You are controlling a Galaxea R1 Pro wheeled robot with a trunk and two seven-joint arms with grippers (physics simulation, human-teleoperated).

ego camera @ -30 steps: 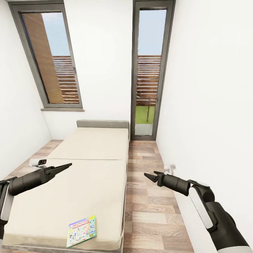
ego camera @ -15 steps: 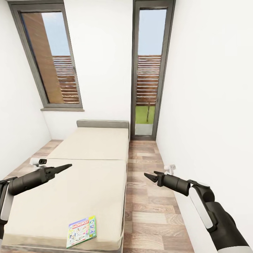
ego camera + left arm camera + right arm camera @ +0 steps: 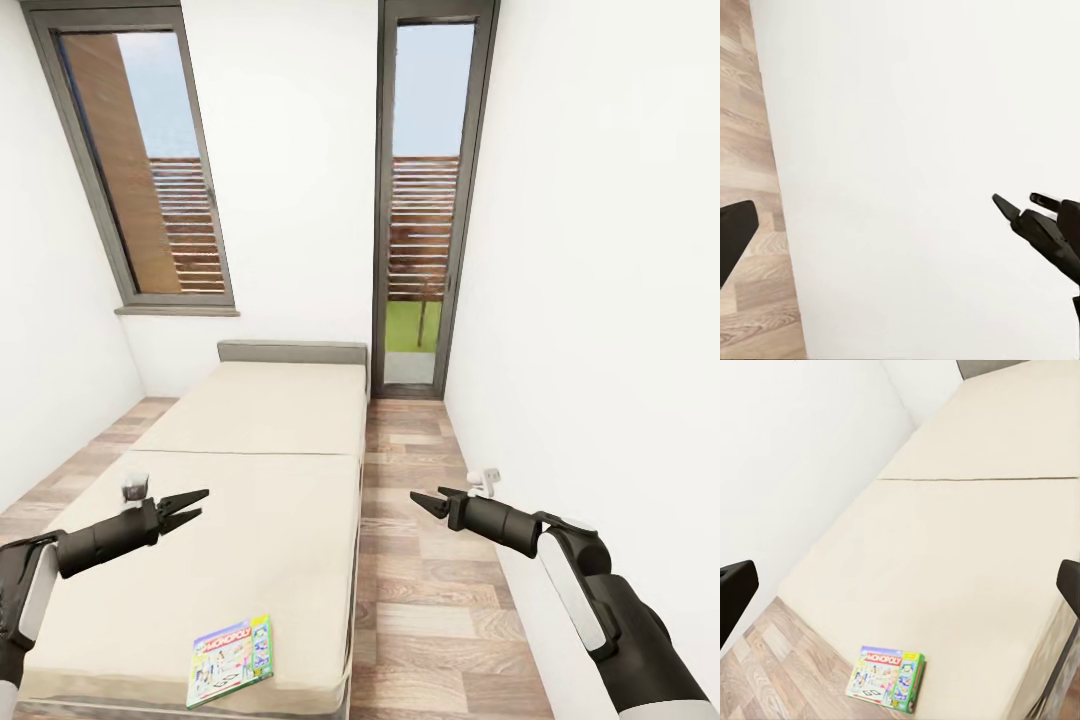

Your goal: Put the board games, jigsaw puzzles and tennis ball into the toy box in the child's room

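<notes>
My left gripper (image 3: 190, 506) has dropped lower over the bed (image 3: 260, 420) in the last half second and its jaws now read spread and empty; before they looked nearly closed. Right gripper (image 3: 428, 500) unchanged, spread, empty, over the floor. The Monopoly board game (image 3: 232, 660) lies flat near the bed's foot edge, so I judge this the start of a reach down for it.

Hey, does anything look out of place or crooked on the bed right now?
Just one thing: a Monopoly box lies flat near the foot corner of the bed, turned slightly askew to the mattress edge. It looks undamaged. Both the left gripper and right gripper hang open, apart from it.
</notes>
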